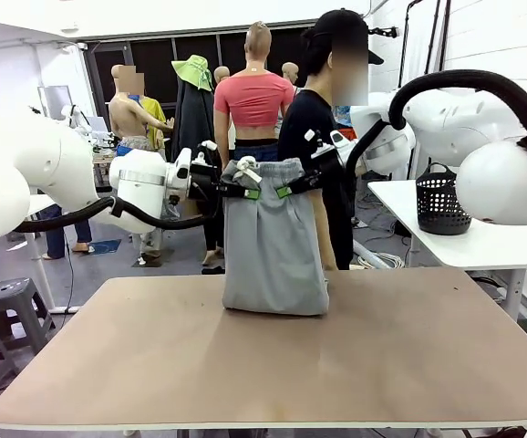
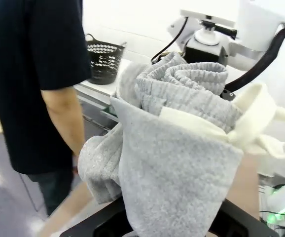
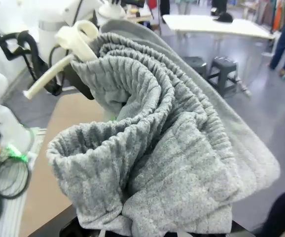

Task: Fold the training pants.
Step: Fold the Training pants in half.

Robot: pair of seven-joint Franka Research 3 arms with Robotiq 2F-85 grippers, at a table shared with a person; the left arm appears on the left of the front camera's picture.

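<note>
The light grey training pants (image 1: 273,246) hang by their ribbed waistband above the far middle of the table, their lower end resting bunched on the tabletop (image 1: 245,356). My left gripper (image 1: 248,191) is shut on the waistband's left side, my right gripper (image 1: 286,190) is shut on its right side, and the two sit close together. In the left wrist view the grey cloth (image 2: 177,163) and the white drawstring (image 2: 261,128) cover my fingers. In the right wrist view the gathered waistband (image 3: 147,128) hides my fingers too.
A person in a black shirt (image 1: 311,137) stands right behind the pants at the far edge. A black mesh basket (image 1: 442,203) sits on a white side table (image 1: 482,242) at the right. Grey stools (image 1: 4,306) stand at the left. The near tabletop is bare.
</note>
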